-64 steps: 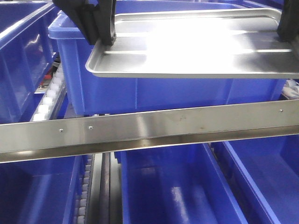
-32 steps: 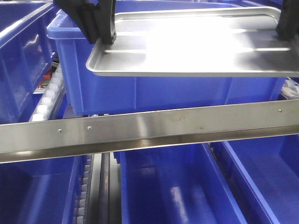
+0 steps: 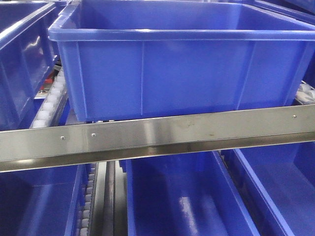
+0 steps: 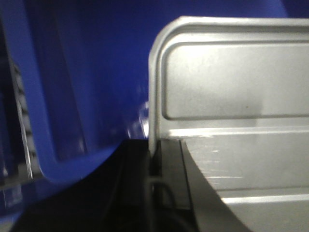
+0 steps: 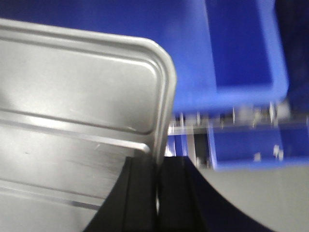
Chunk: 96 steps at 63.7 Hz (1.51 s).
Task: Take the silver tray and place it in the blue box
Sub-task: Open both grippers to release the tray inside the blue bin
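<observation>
In the front view the blue box (image 3: 172, 73) stands behind the steel rail, and neither the tray nor a gripper shows there. The silver tray (image 4: 231, 82) fills the right of the left wrist view, its ribs catching light. My left gripper (image 4: 154, 154) is shut on its left rim, with a blue wall (image 4: 72, 72) close beside it. In the right wrist view the silver tray (image 5: 72, 87) lies to the left, and my right gripper (image 5: 157, 179) is shut on its right rim.
A steel rail (image 3: 157, 132) crosses the front view below the box. Narrower blue bins (image 3: 182, 196) sit under it and another bin (image 3: 19, 59) stands at the left, beside a white roller track (image 3: 49, 103). Blurred blue bins (image 5: 241, 48) lie beyond the tray's right rim.
The tray and both grippers hung over the box's front rim in the earlier front frames. Now they are gone from that view and the whole box front shows.
</observation>
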Available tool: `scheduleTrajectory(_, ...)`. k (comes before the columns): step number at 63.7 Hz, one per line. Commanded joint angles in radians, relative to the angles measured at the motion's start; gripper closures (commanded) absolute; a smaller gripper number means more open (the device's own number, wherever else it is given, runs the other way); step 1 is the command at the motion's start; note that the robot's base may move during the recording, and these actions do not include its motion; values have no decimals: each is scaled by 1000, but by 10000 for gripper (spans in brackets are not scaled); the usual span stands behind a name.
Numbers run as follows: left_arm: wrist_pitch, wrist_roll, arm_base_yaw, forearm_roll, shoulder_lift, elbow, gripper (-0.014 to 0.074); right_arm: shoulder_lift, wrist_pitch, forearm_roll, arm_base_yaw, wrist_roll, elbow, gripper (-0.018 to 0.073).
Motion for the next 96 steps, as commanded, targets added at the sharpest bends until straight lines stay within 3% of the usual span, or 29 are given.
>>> scheduleTrajectory(1, -131, 17, 22, 18, -24, -64, 701, 31, -109, -20, 3, -39, -121, 503)
scheduleTrajectory(19, -330, 17, 141, 17, 72, -67, 701, 264, -166, -124, -5, -45, -332, 503)
scheduleTrajectory(42, -586, 17, 227, 17, 225, -67, 701, 483, -289, -126, -115, -45, -398, 503)
scheduleTrajectory(66, -615, 17, 239, 13, 308, -67, 682, 538, -328, -110, -167, -45, -398, 489)
scheduleTrajectory(71, -615, 17, 239, 12, 310, -67, 618, 537, -319, -110, -168, -45, -398, 422)
scheduleTrajectory(81, -617, 17, 239, 11, 310, -67, 373, 536, -294, -110, -168, -45, -398, 108)
scheduleTrajectory(88, -617, 17, 239, 11, 310, -67, 259, 530, -286, -110, -168, -45, -398, -47)
scheduleTrajectory(96, -607, 17, 239, 11, 299, -67, 237, 511, -273, -110, -168, -45, -398, -64)
